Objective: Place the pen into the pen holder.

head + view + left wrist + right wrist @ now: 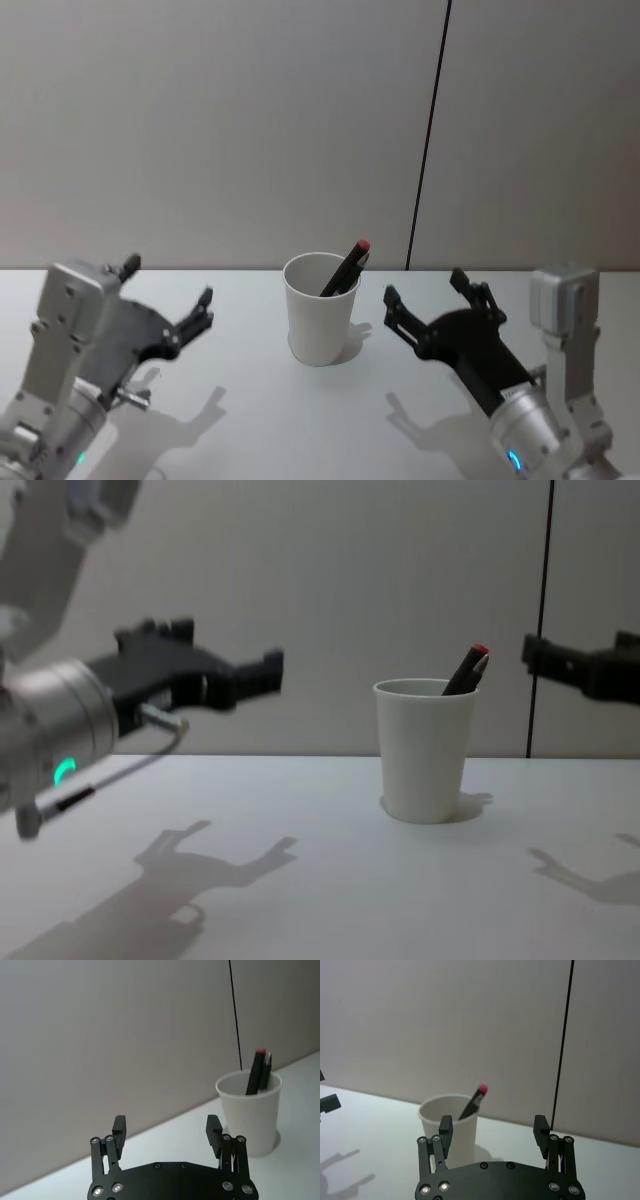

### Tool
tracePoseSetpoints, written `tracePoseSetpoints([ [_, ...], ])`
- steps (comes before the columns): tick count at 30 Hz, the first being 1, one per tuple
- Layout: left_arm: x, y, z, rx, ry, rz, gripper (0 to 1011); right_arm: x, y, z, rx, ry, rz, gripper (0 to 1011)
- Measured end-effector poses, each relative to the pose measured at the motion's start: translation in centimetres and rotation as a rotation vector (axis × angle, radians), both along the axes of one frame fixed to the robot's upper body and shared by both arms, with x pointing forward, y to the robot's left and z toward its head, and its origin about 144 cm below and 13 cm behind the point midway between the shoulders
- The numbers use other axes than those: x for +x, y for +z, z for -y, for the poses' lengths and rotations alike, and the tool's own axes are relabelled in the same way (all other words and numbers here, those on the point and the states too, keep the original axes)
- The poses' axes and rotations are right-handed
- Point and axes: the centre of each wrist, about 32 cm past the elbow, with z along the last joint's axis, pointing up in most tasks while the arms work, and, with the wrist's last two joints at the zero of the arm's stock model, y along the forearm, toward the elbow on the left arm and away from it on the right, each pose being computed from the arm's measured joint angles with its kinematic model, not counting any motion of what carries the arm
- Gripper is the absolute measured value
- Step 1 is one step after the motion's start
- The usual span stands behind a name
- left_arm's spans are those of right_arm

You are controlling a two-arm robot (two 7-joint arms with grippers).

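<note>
A pen (pixel 346 270) stands inside the pen holder (pixel 320 310), a plain white paper cup, leaning toward the robot's right with its red-tipped end poking up over the rolled rim. Two pens, one cup, and the cup sits upright on the white desk (pixel 260 420), roughly midway between the two arms and back toward the far edge. In the left wrist view a second dark pen with a silvery tip shows beside the black barrel. The desk top is bare and pale, with the grippers' shadows lying on it. Behind runs a flat grey wall (pixel 220 120) split by one thin dark vertical seam (pixel 428 130), just to the right of the cup. The left gripper (pixel 168 300) hangs above the desk on the cup's left, fingers spread apart, holding nothing. The right gripper (pixel 425 296) hovers near the cup's right side, fingers also apart and empty. Nothing stands between either gripper and the cup.
</note>
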Motion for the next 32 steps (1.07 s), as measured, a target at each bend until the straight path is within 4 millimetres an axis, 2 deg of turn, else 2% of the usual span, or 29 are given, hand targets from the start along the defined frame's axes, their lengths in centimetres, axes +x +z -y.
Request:
tracePoseSetpoints([
  [4,-0.4,-1.0,0.3,0.014,-0.001,-0.051,1003,-1.0,-0.8,0.5,-0.022,-0.003,-0.024,1001],
  [9,-0.5,-1.3,0.4,0.017,0.000,-0.063,1003,-1.9,-1.5,0.9,-0.043,-0.006,-0.045,1001],
  [32,-0.5,-1.3,0.4,0.018,0.000,-0.064,1003,-2.0,-1.6,1.0,-0.047,-0.007,-0.049,1001],
])
